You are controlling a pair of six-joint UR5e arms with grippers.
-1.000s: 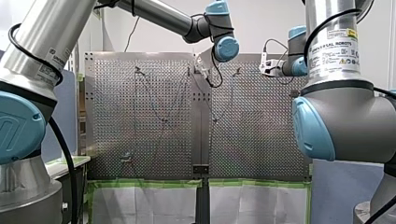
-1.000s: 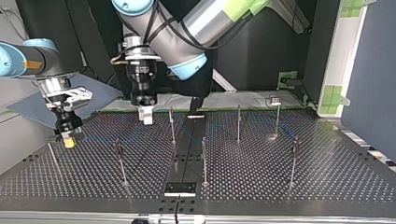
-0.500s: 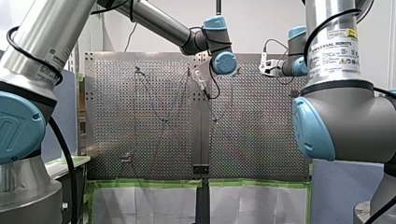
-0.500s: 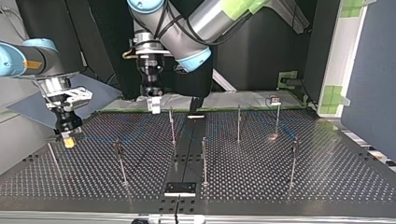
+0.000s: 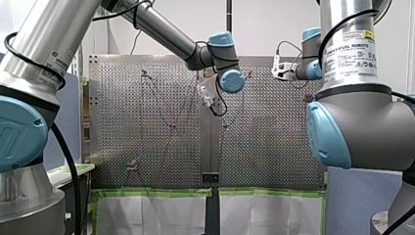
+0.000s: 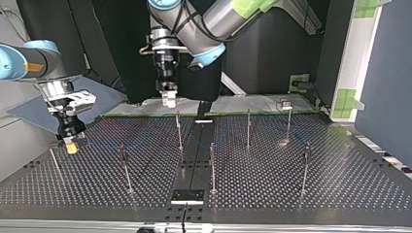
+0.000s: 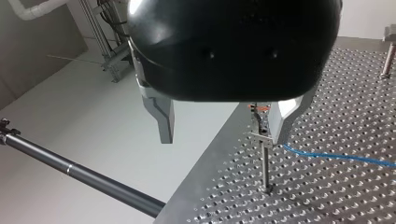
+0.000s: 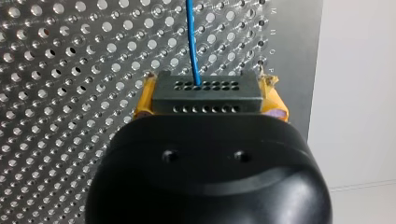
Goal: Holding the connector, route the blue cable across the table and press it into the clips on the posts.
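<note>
right claw [image 8: 208,100]: clamped on the connector [image 8: 205,88], yellow pads [image 8: 273,99] seen at both ends of it; grip looks square.
cable [image 8: 191,37]: leaves the connector's middle and is led straight ahead of the right claw, close over the table [image 8: 70,56]. Long axis is across that claw's reach.
left claw [image 7: 224,126]: spread, nothing held. One finger is hung past the table edge over the floor, the other finger [image 7: 286,119] over the table.
post [image 7: 265,163]: planted under the left claw, just inside the table-side finger. Its clip [image 7: 259,123] is level with that fingertip; contact cannot be told.
cable vs left claw: seen on the table just beyond the table-side finger, led away from the claw roughly along the line the fingers part on. Not between the fingers, and not seen in that clip.
nearer arm: the connector is held by the right claw. The left claw is the nearer one to this post and is seen well apart from the right claw in the top view.
next move (judged): cable to be drawn by the right claw toward the clip, left claw free to press. A wrist turn is likely needed if the cable is to be pinched.
surface: flat perforated metal, more posts [image 6: 212,167] standing ahead of both claws; snagging on them is judged the risk.
room: bare floor beside the left claw, one dark rod [image 7: 70,170] below it, off the table.
</note>
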